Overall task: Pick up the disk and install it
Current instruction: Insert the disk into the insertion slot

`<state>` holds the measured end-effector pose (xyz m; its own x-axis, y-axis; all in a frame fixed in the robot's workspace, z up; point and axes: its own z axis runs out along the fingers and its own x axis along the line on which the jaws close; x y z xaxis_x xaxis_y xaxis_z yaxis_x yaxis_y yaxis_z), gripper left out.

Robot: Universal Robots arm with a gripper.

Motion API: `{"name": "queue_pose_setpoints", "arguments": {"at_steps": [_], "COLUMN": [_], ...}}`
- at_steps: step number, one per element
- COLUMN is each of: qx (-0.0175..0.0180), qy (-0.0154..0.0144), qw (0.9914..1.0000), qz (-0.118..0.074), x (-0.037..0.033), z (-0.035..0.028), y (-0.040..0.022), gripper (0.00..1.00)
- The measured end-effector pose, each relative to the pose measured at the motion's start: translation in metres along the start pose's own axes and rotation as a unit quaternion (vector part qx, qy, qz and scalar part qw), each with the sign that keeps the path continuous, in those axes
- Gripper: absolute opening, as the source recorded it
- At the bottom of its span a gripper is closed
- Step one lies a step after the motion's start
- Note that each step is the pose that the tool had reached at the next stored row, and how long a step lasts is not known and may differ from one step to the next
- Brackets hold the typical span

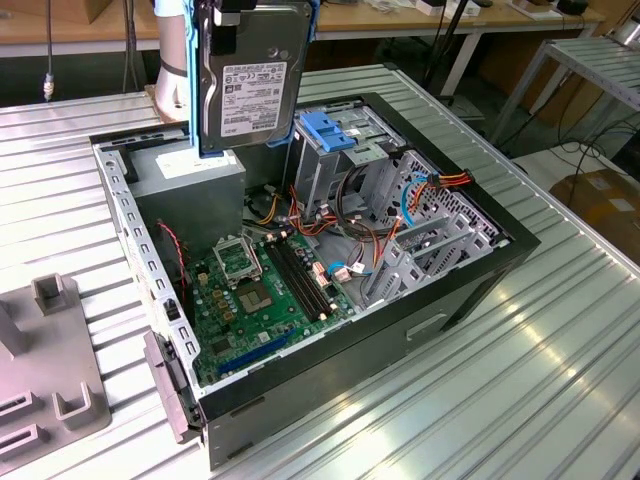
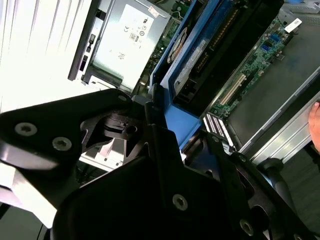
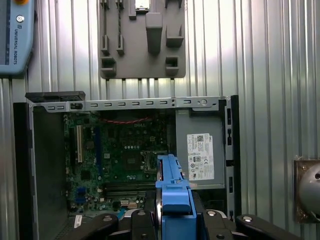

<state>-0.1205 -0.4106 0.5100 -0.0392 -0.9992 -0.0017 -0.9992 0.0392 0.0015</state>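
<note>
- Bright, even overhead light washes the ribbed metal table (image 1: pixel 540 380) in the exterior view, sheen streaking its ridges
- The open computer case (image 1: pixel 470 290) holds soft shadow inside
- In the second wrist view the table glares to blank white

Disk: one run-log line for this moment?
gripper: shut on disk | disk: upright, in air over open case | beside drive cage | status: picked up, not installed

Jaws clamp blue-railed disk (image 2: pixel 197 52) over motherboard (image 2: pixel 260 65), power supply (image 2: pixel 127 37) beside.
</note>
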Motion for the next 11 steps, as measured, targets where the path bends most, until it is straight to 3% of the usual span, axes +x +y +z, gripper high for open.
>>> {"name": "queue_pose_setpoints", "arguments": {"at_steps": [11], "qx": [0.0000], "qy": [0.0000], "qw": [1.00000], "qz": [0.000], "x": [0.0051], "z": [0.0002], "y": [-0.0033], "gripper": [0.37]}}
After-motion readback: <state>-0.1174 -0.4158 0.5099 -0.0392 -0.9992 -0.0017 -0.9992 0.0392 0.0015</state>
